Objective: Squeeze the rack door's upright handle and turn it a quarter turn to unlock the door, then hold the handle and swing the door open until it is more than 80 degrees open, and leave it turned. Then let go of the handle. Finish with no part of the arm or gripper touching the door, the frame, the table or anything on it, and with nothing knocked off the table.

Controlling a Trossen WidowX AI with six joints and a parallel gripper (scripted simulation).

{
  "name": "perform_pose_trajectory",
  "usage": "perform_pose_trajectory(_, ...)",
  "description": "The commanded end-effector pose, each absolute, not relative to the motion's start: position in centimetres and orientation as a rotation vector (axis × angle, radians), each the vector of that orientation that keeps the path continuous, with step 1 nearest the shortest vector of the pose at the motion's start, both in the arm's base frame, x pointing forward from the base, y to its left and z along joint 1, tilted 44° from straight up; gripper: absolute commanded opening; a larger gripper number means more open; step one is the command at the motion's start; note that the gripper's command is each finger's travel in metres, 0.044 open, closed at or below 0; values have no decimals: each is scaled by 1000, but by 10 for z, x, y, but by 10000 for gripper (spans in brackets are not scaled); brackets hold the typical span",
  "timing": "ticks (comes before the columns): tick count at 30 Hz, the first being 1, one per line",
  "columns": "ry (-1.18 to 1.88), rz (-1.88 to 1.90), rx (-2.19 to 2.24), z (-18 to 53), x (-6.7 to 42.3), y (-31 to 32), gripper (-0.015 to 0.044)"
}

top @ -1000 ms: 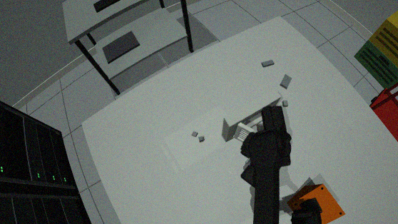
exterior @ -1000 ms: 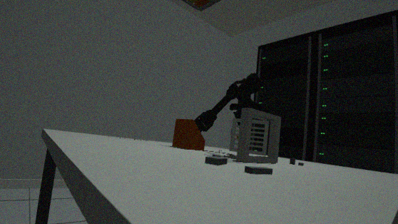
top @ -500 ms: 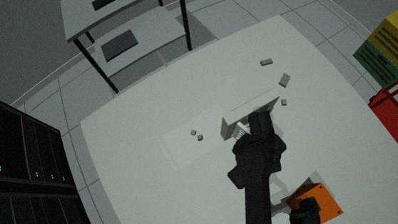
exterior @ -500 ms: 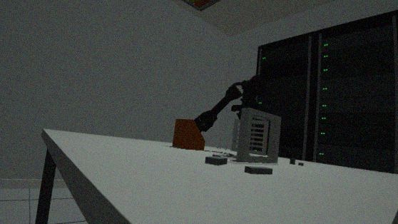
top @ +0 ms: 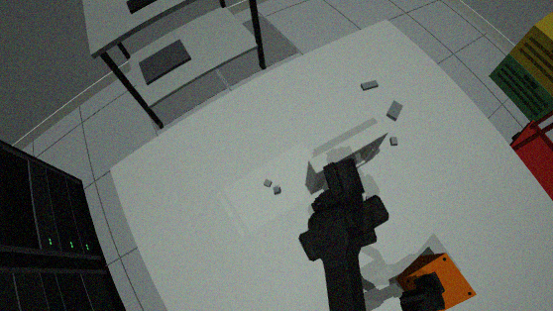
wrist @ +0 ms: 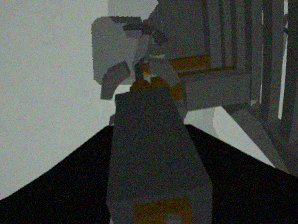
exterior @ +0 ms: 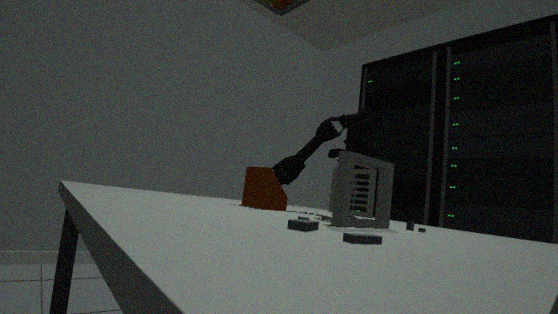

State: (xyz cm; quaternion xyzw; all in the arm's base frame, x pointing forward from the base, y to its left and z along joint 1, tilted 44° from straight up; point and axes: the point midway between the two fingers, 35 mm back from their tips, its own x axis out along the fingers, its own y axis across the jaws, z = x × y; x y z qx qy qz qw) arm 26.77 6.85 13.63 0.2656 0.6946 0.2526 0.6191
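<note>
The grey rack frame [top: 311, 182] [exterior: 344, 192] stands upright on the table [top: 198, 198] [exterior: 175, 240]. The slatted door [wrist: 256, 45] fills the right of the wrist view; in the top view the arm covers most of it. It stands partly open; its exact angle is hard to tell. My gripper [wrist: 148, 135] is shut on the door's handle, with finger pads on both sides of it. Most of the handle is hidden by the fingers, so how far it is turned is not clear. The fingertips are hidden in the top and exterior views.
Two small cubes [top: 268, 183] [top: 276, 190] lie left of the frame. Grey blocks [top: 369, 85] [top: 394, 110] and a smaller one [top: 393, 141] lie beyond its other end. The orange arm base [top: 453, 282] [exterior: 265, 189] stands on the table. Dark server racks [exterior: 405, 125] stand behind.
</note>
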Motion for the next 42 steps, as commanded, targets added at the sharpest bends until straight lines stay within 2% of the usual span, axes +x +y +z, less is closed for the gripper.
perform_pose_trajectory(1, 1616, 533, 657, 141, 270, 72, 20)
perform_pose_trajectory(18, 1635, 490, 699, 146, 272, 78, 20)
perform_pose_trajectory(28, 1635, 490, 699, 146, 272, 78, 283)
perform_pose_trajectory(42, 1607, 473, 706, 162, 275, 64, 293)
